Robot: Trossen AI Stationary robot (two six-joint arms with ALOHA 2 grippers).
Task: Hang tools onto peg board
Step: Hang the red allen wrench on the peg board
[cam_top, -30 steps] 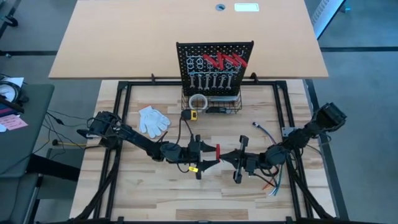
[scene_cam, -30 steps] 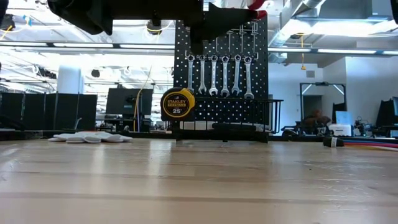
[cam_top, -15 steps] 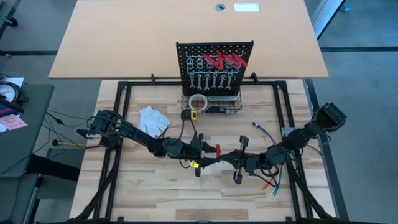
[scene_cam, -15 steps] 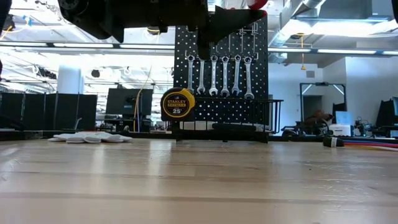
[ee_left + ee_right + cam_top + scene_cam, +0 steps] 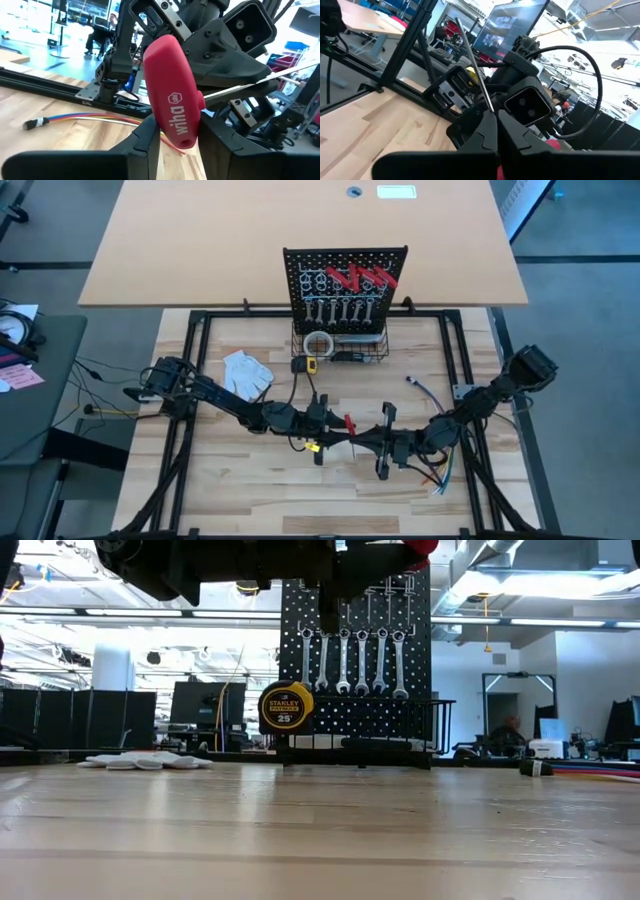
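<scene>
A red-handled tool (image 5: 170, 85) with a thin silver shaft (image 5: 250, 85) hangs above the middle of the table between my two grippers. My left gripper (image 5: 338, 430) is shut on its red handle (image 5: 348, 422). My right gripper (image 5: 372, 436) is shut on the shaft. At the far side stands the black peg board (image 5: 345, 255). A row of silver wrenches (image 5: 352, 660) and several red tools (image 5: 355, 277) hang on it, above its wire basket (image 5: 372, 352). My left gripper (image 5: 180, 137) pinches the red handle's end by the white lettering (image 5: 167, 125) between its two fingers. The fingers lie level and come from the table's left. The tool is clear of the table. My right gripper (image 5: 496, 120) pinches the thin shaft (image 5: 487, 102) between its shut fingertips (image 5: 480, 117), coming level from the table's right. The shaft runs on from the fingers toward the table's front.
A white glove (image 5: 245, 372) lies left of the basket. A yellow tape measure (image 5: 285, 706) and a tape roll (image 5: 320, 342) sit at the peg board's foot. Coloured wires (image 5: 437, 472) lie under the right arm, and another cable end (image 5: 418, 384) lies behind it.
My left gripper has gone a little toward the table's right, up to the tool, and its fingers have closed on the red handle. The red handle has tipped slightly. My right gripper has kept its hold on the shaft.
</scene>
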